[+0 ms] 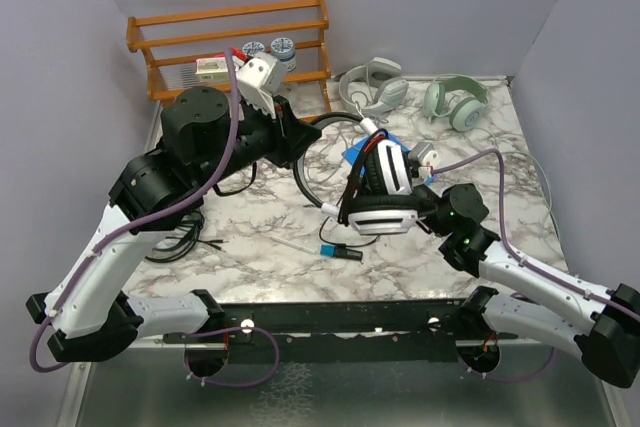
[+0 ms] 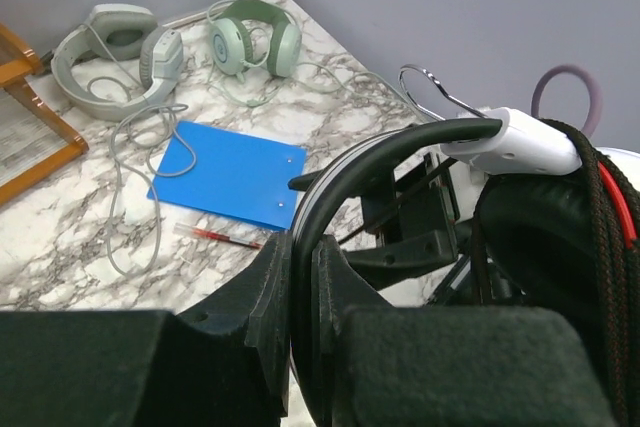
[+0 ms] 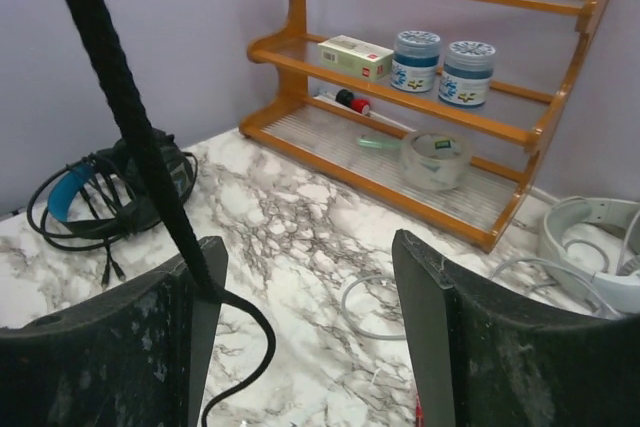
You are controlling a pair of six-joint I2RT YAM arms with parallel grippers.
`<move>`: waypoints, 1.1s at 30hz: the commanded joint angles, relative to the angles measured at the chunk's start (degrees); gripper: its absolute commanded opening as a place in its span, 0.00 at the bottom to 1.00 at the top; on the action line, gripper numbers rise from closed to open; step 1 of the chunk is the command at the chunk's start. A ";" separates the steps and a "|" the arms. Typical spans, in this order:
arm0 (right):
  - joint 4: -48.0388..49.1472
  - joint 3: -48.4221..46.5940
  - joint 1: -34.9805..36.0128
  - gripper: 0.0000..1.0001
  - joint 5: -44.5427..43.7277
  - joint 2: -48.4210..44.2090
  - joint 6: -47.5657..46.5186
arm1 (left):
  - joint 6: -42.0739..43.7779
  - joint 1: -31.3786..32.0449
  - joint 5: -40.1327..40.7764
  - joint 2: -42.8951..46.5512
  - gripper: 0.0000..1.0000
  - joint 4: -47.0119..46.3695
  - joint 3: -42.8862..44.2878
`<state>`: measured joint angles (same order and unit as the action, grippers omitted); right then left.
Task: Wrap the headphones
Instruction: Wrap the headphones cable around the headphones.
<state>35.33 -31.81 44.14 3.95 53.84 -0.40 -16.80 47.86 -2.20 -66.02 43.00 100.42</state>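
White-and-black headphones (image 1: 385,192) at the middle of the marble table (image 1: 260,222): right gripper (image 3: 310,247), fingers apart, sits low beside the near ear cup with the black braided cord (image 3: 120,97) across one finger; beyond, left gripper (image 2: 303,259), reaching in from the left, is clamped on the black headband (image 2: 400,147).

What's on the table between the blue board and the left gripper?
A red pen, lying just off the blue board toward the left gripper; the left wrist view shows it.
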 commanded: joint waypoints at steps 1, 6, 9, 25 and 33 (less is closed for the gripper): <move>7.20 2.22 -0.17 0.74 3.54 1.82 0.23 | -8.37 0.13 4.42 -0.67 0.00 -2.39 5.54; 12.66 2.35 -0.15 0.78 4.54 5.96 2.35 | -10.28 0.18 4.70 -2.99 0.00 -2.49 9.05; 16.87 2.14 -0.19 0.77 5.20 9.37 2.60 | -12.31 0.13 4.83 -4.58 0.00 -2.49 11.38; 19.92 0.75 -0.11 0.45 19.73 16.31 9.29 | -14.89 -1.77 13.40 -12.91 0.00 -6.18 20.43; 11.04 4.48 3.79 0.27 22.22 5.83 12.91 | -23.18 -19.89 -4.48 -19.58 0.00 -9.78 21.52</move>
<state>53.69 -27.66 44.84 22.70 64.12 10.96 -31.53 36.64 3.49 -83.40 41.76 120.75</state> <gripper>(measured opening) 0.346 0.145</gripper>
